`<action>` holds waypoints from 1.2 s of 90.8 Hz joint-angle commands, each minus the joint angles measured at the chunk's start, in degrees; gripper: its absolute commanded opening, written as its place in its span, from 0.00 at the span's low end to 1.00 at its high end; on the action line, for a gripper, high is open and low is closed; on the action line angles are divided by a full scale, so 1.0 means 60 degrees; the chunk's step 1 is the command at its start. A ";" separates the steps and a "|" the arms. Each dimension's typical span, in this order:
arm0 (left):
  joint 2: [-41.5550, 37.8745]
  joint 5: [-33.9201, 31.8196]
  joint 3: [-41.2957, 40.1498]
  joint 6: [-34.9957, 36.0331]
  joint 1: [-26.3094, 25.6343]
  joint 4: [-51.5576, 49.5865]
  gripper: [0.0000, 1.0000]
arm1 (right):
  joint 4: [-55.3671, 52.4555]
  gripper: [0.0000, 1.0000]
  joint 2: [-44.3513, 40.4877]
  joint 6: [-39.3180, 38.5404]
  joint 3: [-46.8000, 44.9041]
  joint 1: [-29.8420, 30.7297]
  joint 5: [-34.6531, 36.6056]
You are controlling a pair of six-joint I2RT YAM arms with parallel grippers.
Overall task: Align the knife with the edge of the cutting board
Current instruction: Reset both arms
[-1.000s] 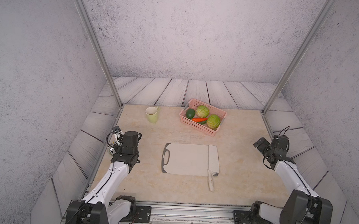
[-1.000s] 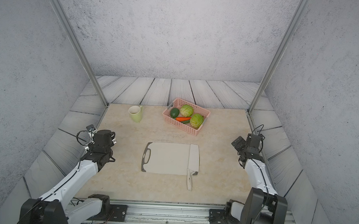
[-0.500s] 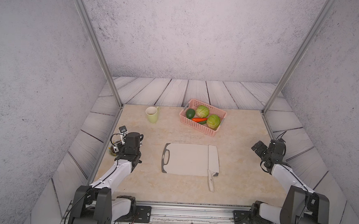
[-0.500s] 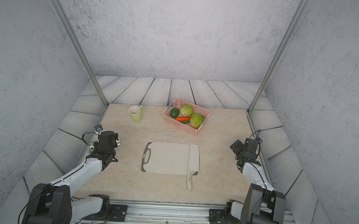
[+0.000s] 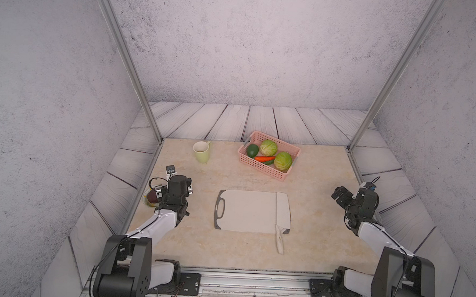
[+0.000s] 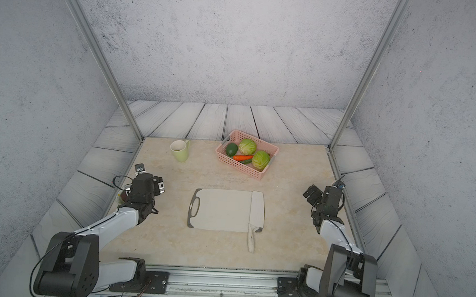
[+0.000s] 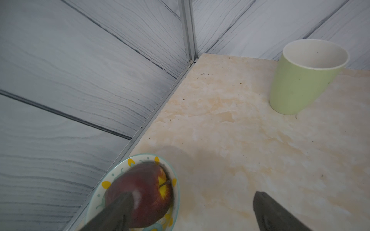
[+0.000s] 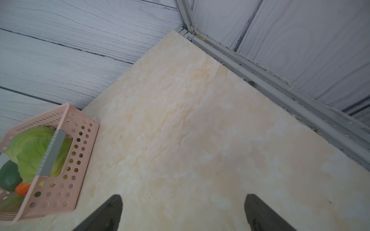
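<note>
My right gripper (image 8: pixel 183 197) hangs with its 2 dark fingers wide apart and empty above bare marbled worktop (image 8: pixel 200 130), near the side rail. My left gripper (image 7: pixel 193 196) is just as open, holding nothing, 1 finger over a dark red apple (image 7: pixel 144 186) in a flower-rimmed plate (image 7: pixel 105 184).

With 12 o'clock at the back wall, the knife (image 5: pixel 283 213) lies at about 8 o'clock from my right gripper and near 3 o'clock from my left. My right arm is the nearer of the 2. The knife's long axis runs 12 to 6. Its broad, flat, cream blade rests on the 3 o'clock end of the cutting board (image 5: pixel 247 211), and its pale handle juts past the near edge onto the worktop. The blade's outer side looks close to parallel with that short edge, so I judge the aligning done or all but done. Any last nudge would fall to my right arm.

The board is a smooth grey-beige slab with rounded corners, dark trim and an oval grip hole at 9 o'clock. Behind it stand a glossy pale-green mug (image 5: pixel 201 153) and a perforated pink basket (image 5: pixel 267 171) of vegetables.
</note>
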 commanded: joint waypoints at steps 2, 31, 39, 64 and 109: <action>0.0205 0.0896 -0.0131 0.0580 0.0096 0.0579 0.98 | 0.0474 0.99 -0.0265 -0.0441 -0.0161 0.0060 0.0313; 0.0326 0.2182 -0.0439 0.1060 0.0496 0.1385 0.98 | 0.1289 0.99 -0.0267 -0.1063 -0.0463 0.0420 0.0853; 0.0311 0.2388 -0.0606 0.1213 0.0524 0.1749 0.98 | 0.1570 0.99 -0.0277 -0.1120 -0.0597 0.0453 0.1052; 0.0287 0.2794 -0.0918 0.1348 0.0547 0.2481 0.98 | 0.2280 0.99 -0.0405 -0.1585 -0.0874 0.0786 0.1318; 0.1592 0.3514 -0.1203 0.1726 0.0562 0.4643 0.98 | 0.2712 0.99 0.0601 -0.2302 -0.0735 0.1346 0.1759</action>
